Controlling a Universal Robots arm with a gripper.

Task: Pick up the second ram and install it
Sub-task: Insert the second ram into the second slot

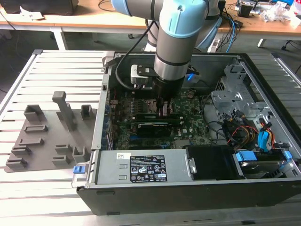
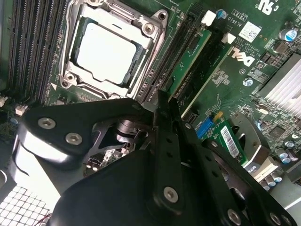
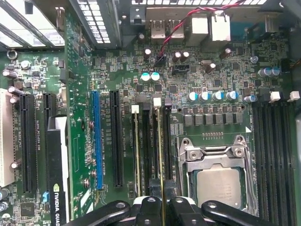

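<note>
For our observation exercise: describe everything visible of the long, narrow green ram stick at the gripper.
The second ram, a long, thin circuit-board stick, shows edge-on as a greenish line in the first wrist view. It stands upright in a black slot beside the silver processor socket, with a white latch at one end. The black gripper is closed on its other end.

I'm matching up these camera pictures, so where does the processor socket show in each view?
Exterior view: the processor socket lies on the exterior view's left of the gripper.
Second wrist view: the socket lies just past the jaws.
First wrist view: the socket lies beside the jaws.
Shared landmark: the gripper, shut on the second ram.
</note>
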